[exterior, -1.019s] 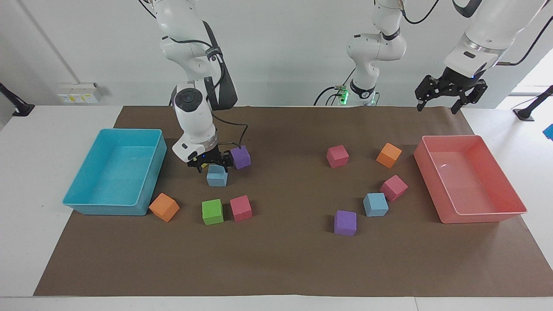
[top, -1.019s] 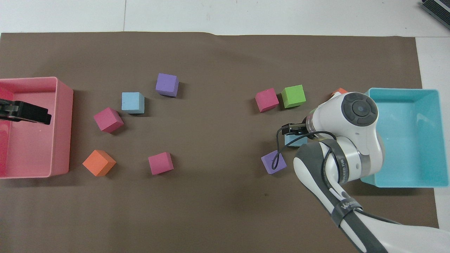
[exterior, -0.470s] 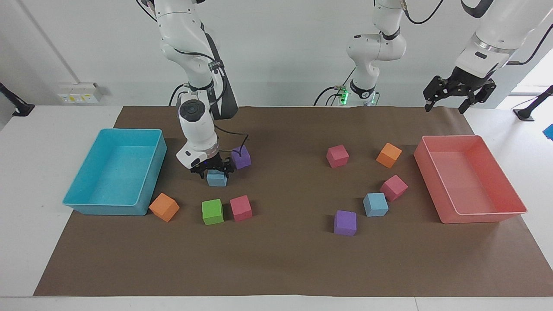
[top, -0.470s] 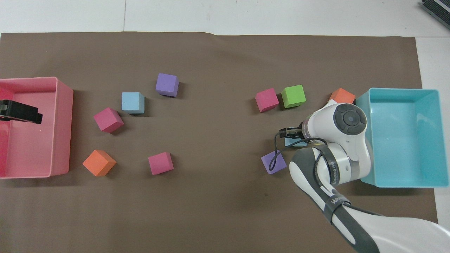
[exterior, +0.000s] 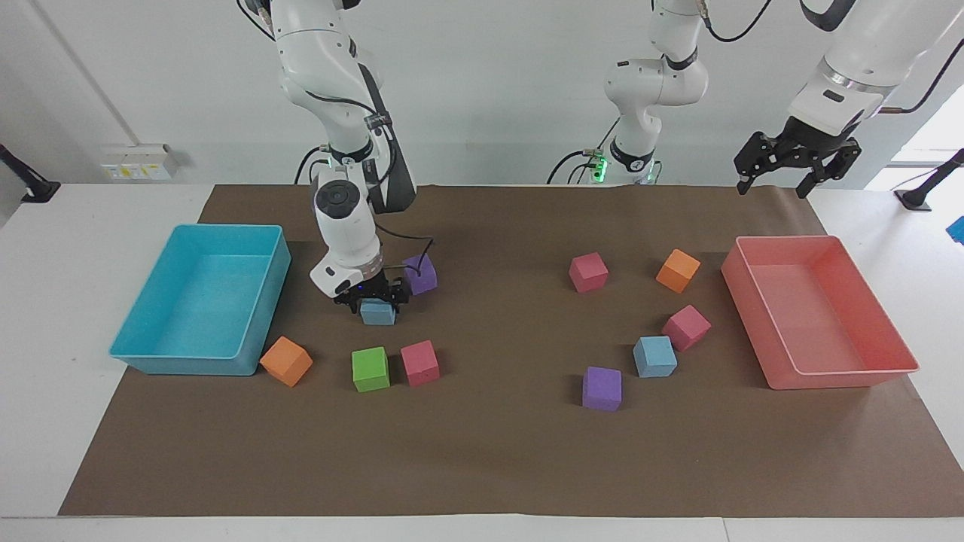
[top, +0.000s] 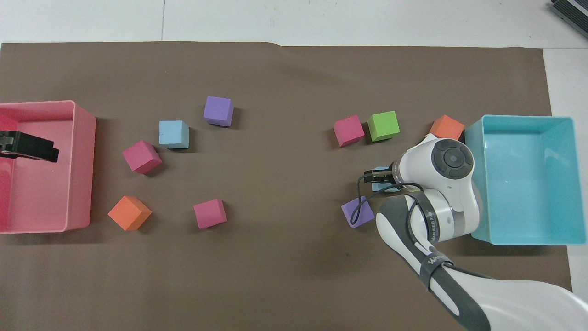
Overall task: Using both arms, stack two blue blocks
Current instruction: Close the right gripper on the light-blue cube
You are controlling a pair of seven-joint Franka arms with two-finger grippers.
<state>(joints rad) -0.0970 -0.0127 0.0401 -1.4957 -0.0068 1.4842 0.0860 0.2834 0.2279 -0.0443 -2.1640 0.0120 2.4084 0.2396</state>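
The right end effector (exterior: 373, 296) is down at the surface (exterior: 482, 452), its black fingers spread to either side of a blue block (exterior: 377, 312) that sits on the brown paper; the fingers straddle the top of the block, and whether they touch its sides cannot be told. In the overhead view the right arm's wrist covers most of this block (top: 380, 186), so only a sliver of blue shows beside the black fingertips (top: 373, 175). This block lies toward the right arm's end of the surface, just beside a purple block (exterior: 420, 274) that is a little nearer to the robots, and near the turquoise tray (exterior: 151, 354). Farther from the robots than this blue block lie a green block (exterior: 370, 369) and a pink block (exterior: 419, 363), side by side, with an orange block (exterior: 286, 361) by the tray's corner. The second blue block (exterior: 654, 356) lies well apart, toward the left arm's end of the surface, just beside a tilted pink block (exterior: 686, 327) and near another purple block (exterior: 602, 388); nothing touches it from above. Nearer to the robots at that end are one more pink block (exterior: 588, 272) and an orange block (exterior: 678, 270). The left end effector (exterior: 797, 162) hangs high in the air over the robots' edge of the pink tray (exterior: 828, 376), its fingers spread and holding nothing, the left arm waiting there. Both blue blocks rest on the surface, neither on the other.
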